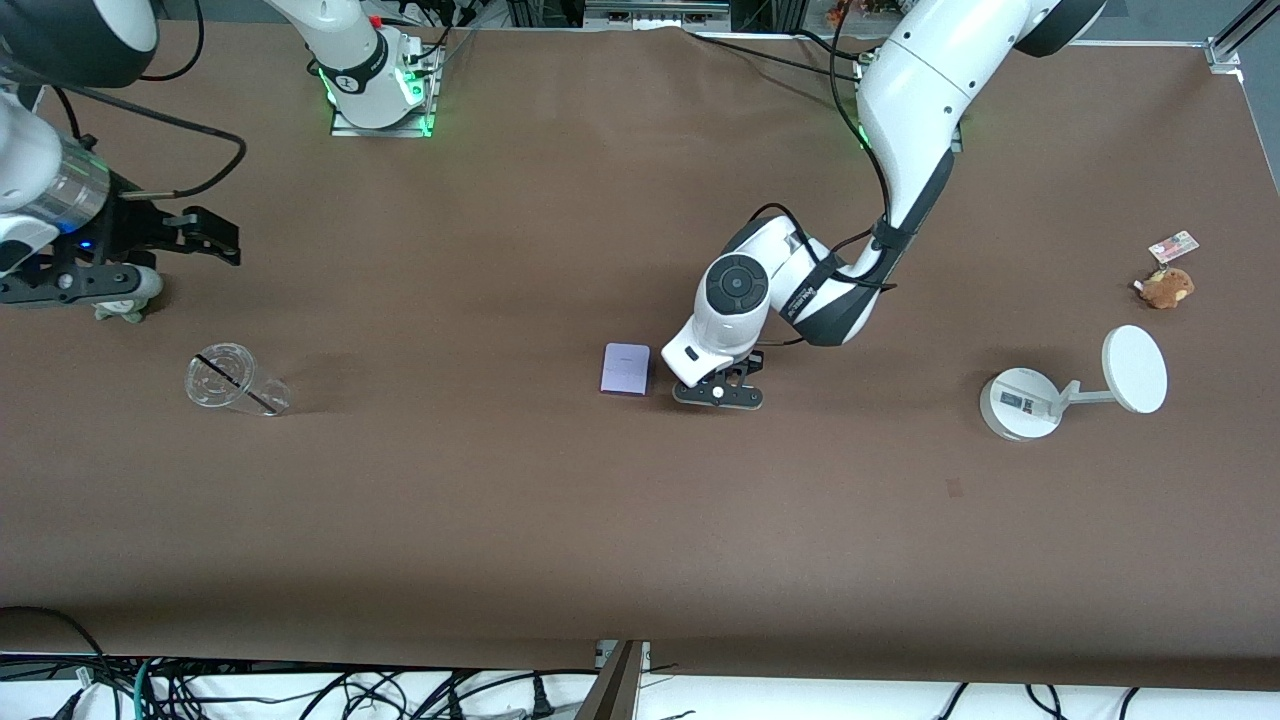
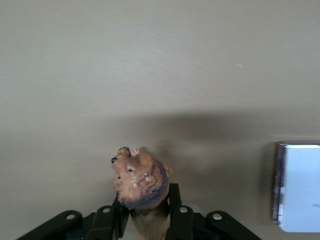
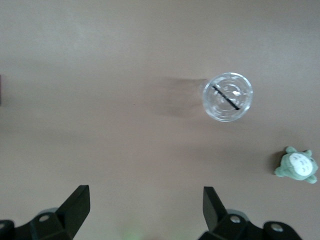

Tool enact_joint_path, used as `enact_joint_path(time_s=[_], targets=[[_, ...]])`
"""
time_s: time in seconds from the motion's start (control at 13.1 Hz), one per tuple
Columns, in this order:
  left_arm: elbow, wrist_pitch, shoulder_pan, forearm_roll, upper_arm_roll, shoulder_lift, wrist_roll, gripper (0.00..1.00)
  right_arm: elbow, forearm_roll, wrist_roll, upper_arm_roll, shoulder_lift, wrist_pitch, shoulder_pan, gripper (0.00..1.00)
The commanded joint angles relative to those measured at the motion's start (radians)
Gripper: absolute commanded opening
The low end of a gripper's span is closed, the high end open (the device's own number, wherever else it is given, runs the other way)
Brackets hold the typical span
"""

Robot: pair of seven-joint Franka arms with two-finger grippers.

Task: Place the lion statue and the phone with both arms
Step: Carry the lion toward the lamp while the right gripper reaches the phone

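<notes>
My left gripper (image 1: 718, 392) is low over the middle of the table, just beside the phone (image 1: 626, 369) toward the left arm's end. It is shut on the lion statue (image 2: 141, 181), an orange-brown figurine whose maned head sticks out past the fingers (image 2: 174, 207). The lion is hidden under the hand in the front view. The phone is a flat pale lavender slab lying on the table, and it also shows in the left wrist view (image 2: 299, 187). My right gripper (image 1: 210, 238) is open and empty, up in the air at the right arm's end of the table (image 3: 145, 197).
A clear plastic cup (image 1: 232, 381) lies toward the right arm's end and also shows in the right wrist view (image 3: 227, 97). A grey-green plush (image 3: 297, 166) sits near it. A white round-based stand with a disc (image 1: 1060, 392) and a brown plush with a tag (image 1: 1166, 287) are at the left arm's end.
</notes>
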Motion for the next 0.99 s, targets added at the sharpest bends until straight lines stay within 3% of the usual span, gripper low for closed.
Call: enact_joint_path(time_s=[0.0,0.46,0.69,0.92], targets=[[-0.003,-0.139,0.069,0.029,0.001,-0.102,0.055,0.11,0.021,0.011,0.114,-0.001,0.025,-0.002,0.075,1.00],[-0.010,-0.294,0.330,0.027,-0.006,-0.160,0.304,0.11,0.052,0.012,0.491,-0.001,0.192,0.173,0.317,1.00],[-0.018,-0.280,0.449,0.030,0.001,-0.137,0.517,0.11,0.209,0.011,0.630,-0.001,0.387,0.236,0.415,1.00],[-0.026,-0.265,0.463,0.042,0.003,-0.107,0.548,0.11,0.380,0.014,0.722,0.000,0.564,0.240,0.465,1.00]])
